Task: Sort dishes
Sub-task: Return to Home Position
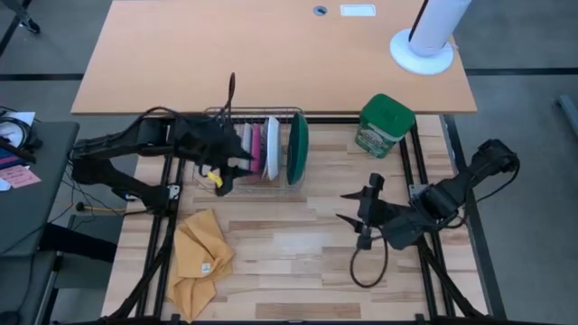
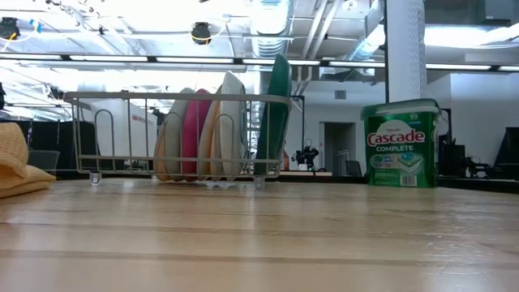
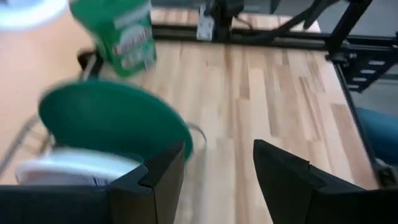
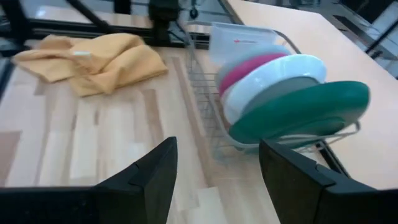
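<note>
A wire dish rack (image 1: 262,183) stands at the table's far middle. In it several plates stand on edge: a grey one (image 4: 249,55), a pink one (image 4: 261,66), a white one (image 4: 289,70) and a larger dark green one (image 4: 305,112), the same row as grey (image 2: 172,134), pink (image 2: 195,130), white (image 2: 231,122) and green (image 2: 277,113). My left gripper (image 1: 226,171) hovers above the rack's left end, open (image 3: 217,155), with nothing between its fingers. My right gripper (image 1: 357,208) is right of the rack, open (image 4: 217,152) and empty.
A yellow cloth (image 1: 200,257) lies crumpled at the near left. A green canister (image 1: 384,125) stands right of the rack at the far edge. A frosted container (image 4: 239,37) sits at the rack's left end. A black cable loop (image 1: 368,266) hangs from my right gripper.
</note>
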Robot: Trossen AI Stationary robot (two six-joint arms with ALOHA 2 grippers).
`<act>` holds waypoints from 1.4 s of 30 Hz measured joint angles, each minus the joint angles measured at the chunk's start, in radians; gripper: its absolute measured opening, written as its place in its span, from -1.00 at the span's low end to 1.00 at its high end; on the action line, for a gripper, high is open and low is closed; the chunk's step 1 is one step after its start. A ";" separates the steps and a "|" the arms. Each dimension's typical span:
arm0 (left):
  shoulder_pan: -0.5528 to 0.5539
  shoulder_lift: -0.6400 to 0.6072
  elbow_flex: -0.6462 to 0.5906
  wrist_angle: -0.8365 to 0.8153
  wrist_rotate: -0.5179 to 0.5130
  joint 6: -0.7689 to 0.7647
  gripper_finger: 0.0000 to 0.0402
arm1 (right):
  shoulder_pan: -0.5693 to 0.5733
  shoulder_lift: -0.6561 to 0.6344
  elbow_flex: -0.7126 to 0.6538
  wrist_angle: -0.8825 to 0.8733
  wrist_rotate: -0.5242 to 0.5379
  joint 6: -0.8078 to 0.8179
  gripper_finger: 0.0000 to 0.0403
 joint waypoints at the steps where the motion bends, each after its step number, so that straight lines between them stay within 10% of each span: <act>1: -0.010 -0.008 0.000 -0.025 -0.001 -0.028 -0.08 | 0.012 0.000 0.000 -0.003 0.000 0.001 0.12; 7: -0.097 -0.038 -0.001 -0.086 -0.058 -0.118 -0.08 | 0.063 0.000 0.000 -0.039 -0.002 0.032 0.12; 17: -0.392 -0.066 -0.040 -0.067 -0.463 -0.176 -0.08 | 0.102 0.000 0.000 -0.056 -0.003 0.092 0.12; 33: -0.478 -0.364 -0.615 0.283 -1.006 -0.219 -0.08 | 0.068 0.000 0.000 -0.083 0.001 0.087 0.12; 42: -0.477 -0.499 -0.668 0.091 -0.963 -0.400 -0.08 | 0.032 0.000 -0.001 -0.081 0.004 0.014 0.12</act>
